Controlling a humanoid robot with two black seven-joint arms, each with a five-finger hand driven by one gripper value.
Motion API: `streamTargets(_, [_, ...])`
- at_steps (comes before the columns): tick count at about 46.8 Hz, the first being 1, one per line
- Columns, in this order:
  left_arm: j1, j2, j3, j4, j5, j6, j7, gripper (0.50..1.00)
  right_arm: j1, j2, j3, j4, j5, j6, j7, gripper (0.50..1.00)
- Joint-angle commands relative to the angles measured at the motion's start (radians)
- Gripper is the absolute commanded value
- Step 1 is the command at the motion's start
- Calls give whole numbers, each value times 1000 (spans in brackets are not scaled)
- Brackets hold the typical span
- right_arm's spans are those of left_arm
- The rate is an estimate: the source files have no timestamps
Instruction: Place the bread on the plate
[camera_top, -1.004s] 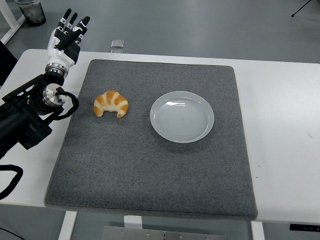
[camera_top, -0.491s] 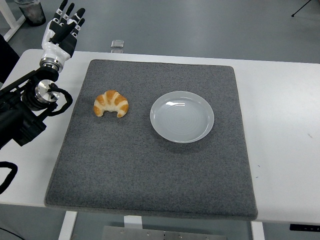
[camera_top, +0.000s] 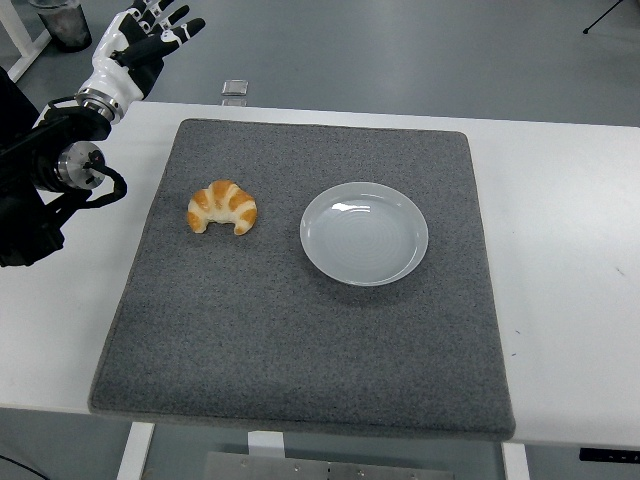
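A golden croissant (camera_top: 222, 208) lies on the left part of the grey mat (camera_top: 300, 330). To its right on the mat sits an empty white plate (camera_top: 364, 233). My left hand (camera_top: 150, 35) is raised at the far left corner of the table, well behind and left of the croissant, fingers spread and holding nothing. Its black arm (camera_top: 50, 175) runs in from the left edge. The right arm is out of view.
The white table (camera_top: 570, 250) surrounds the mat. A small clear object (camera_top: 236, 89) lies at the table's far edge, behind the mat. Grey floor shows beyond.
My left hand has drawn back and up toward the far left corner and turned its fingers to the right. Croissant and plate have not moved.
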Motion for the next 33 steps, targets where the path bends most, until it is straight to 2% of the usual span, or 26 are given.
streamTargets(1, [-34,33,102,-26,46,-1,0,992,0,0,0,0,0,0,0,952])
streamTargets(11, [-146,144,353,-168,183,0,0,990,0,0,0,0,0,0,0,952])
streamTargets(17, [-206,162,492,-232,334,15,-2,990,0,0,0,0,0,0,0,952])
streamTargets(27, [-263,198,597,-260,654,31,-5,990,0,0,0,0,0,0,0,952])
streamTargets(33, [-272,222,607,-260,855,31,-11,988,0,0,0,0,0,0,0,952])
